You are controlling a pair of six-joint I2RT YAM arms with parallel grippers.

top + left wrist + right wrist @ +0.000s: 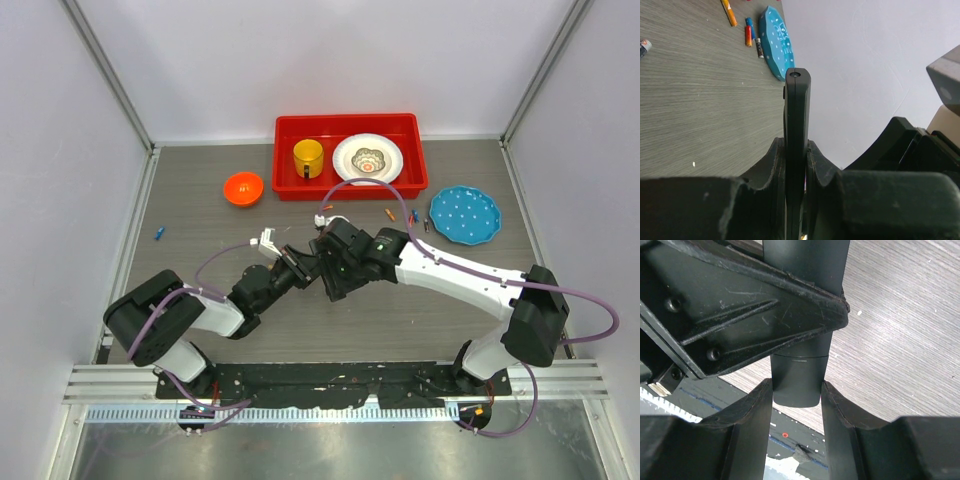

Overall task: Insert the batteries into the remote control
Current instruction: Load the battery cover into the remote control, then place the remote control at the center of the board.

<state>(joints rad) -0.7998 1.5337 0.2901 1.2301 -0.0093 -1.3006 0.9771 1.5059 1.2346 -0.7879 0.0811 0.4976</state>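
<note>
At 9 o'clock on the worktop [190, 215] one blue battery [159, 234] lies alone. At the centre, the left pincer [796, 162] is clamped tight on the remote control [797, 110], holding it edge-on off the surface. The right pincer [796, 390] stands half-wide across the remote's end, its pads apparently touching both sides, though contact is hard to confirm. Some of the other batteries [400, 215] lie at 2 o'clock, beside the blue plate [465, 215]; an orange one lies apart, just in front of the red tray. No battery is in hand, so this looks like the cover-opening step. Next, the right arm probably must slide the cover off while the left holds firm.
</note>
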